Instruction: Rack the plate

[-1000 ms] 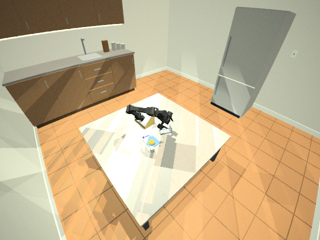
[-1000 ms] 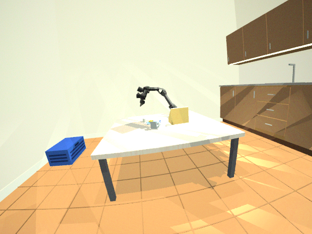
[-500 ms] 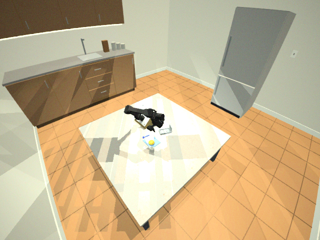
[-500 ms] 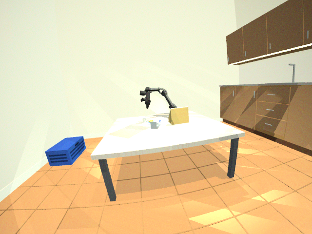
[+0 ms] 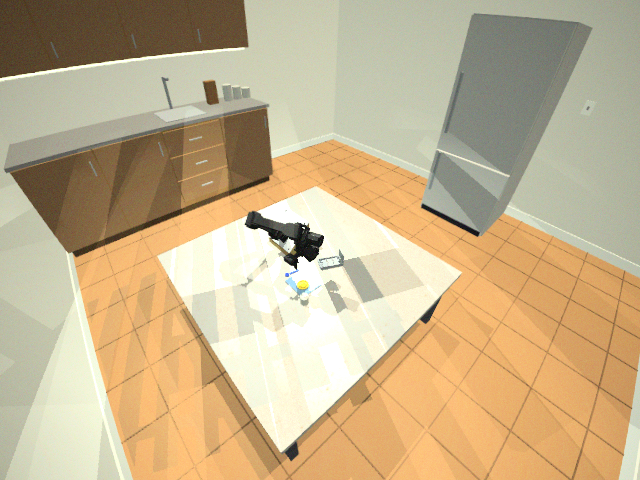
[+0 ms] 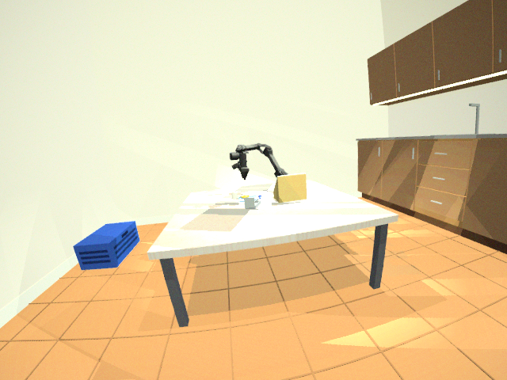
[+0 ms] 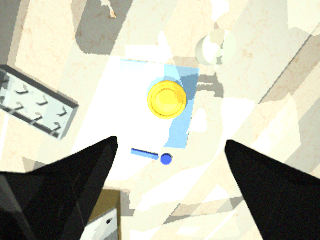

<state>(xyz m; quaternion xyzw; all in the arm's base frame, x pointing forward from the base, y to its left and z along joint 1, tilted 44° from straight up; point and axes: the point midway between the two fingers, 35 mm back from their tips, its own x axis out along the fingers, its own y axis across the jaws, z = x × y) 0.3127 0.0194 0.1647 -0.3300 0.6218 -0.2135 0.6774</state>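
Cataloguing one black six-joint robot arm (image 5: pixel 276 225) (image 6: pixel 268 152), reaching inward from near the far-left edge of the pale stone-look counter (image 5: pixel 281 428) (image 6: pixel 282 237) (image 7: pixel 255 50).

Item: black parallel-jaw gripper (image 5: pixel 300 259) (image 6: pixel 244 177) (image 7: pixel 171 143), fingers spread wide, nothing between them, pointed down above the work. The spread presumably leaves room to straddle a rim.

Item: round yellow plate (image 5: pixel 302 284) (image 6: pixel 244 196) (image 7: pixel 167 99), seemingly lying flat, left of the counter's middle and well in from the left edge. It lies over a light-blue square mat (image 5: pixel 313 287) (image 6: pixel 255 199) (image 7: pixel 177 136), which probably marks its starting place.

Item: grey dish rack with short prongs (image 5: pixel 341 256) (image 6: pixel 249 202) (image 7: pixel 69 122), on the side of the plate towards the counter's right corner; its slots would hold the plate on edge.

Item: whitish round cup (image 5: pixel 303 297) (image 6: pixel 233 195) (image 7: pixel 215 47), beside the mat, towards the near corner.

Item: thin blue rod with a round knob at one end, beside the mat, towards the left edge.

Judgement: the pick remains undone; the approach calls for lowering to one rim, sparing the cup, then turning the plate upright.
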